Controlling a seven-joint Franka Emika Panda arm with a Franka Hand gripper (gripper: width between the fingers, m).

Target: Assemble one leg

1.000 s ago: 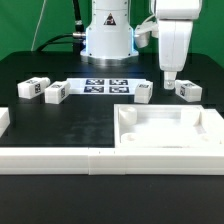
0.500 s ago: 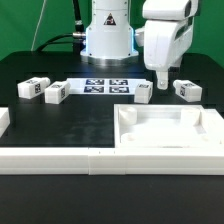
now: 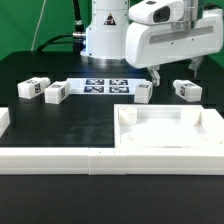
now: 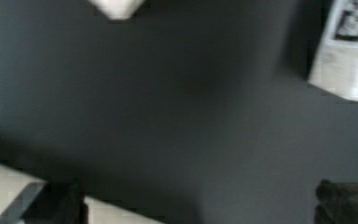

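Four small white tagged legs lie on the black table in the exterior view: two at the left point(image 3: 30, 88) point(image 3: 55, 92), one right of the middle point(image 3: 143, 92) and one further right point(image 3: 187, 90). My gripper point(image 3: 175, 72) hangs open and empty above the table between the two right-hand legs, its fingers spread wide and touching neither. In the wrist view the gripper point(image 4: 194, 205) shows only as two dark fingertips point(image 4: 345, 195) at the frame's edge over black table, with a white piece behind the left one. A tagged white piece point(image 4: 350, 55) lies at one side; I cannot tell which piece it is.
The large white tray-like panel point(image 3: 170, 128) lies at the front right. The marker board point(image 3: 105, 85) lies at the back by the robot base point(image 3: 108, 35). A low white wall point(image 3: 60, 160) runs along the front edge.
The hand has turned about its vertical axis and now faces the exterior camera broadside, with both fingers showing spread. It has shifted slightly to the exterior view's right. No part has moved.
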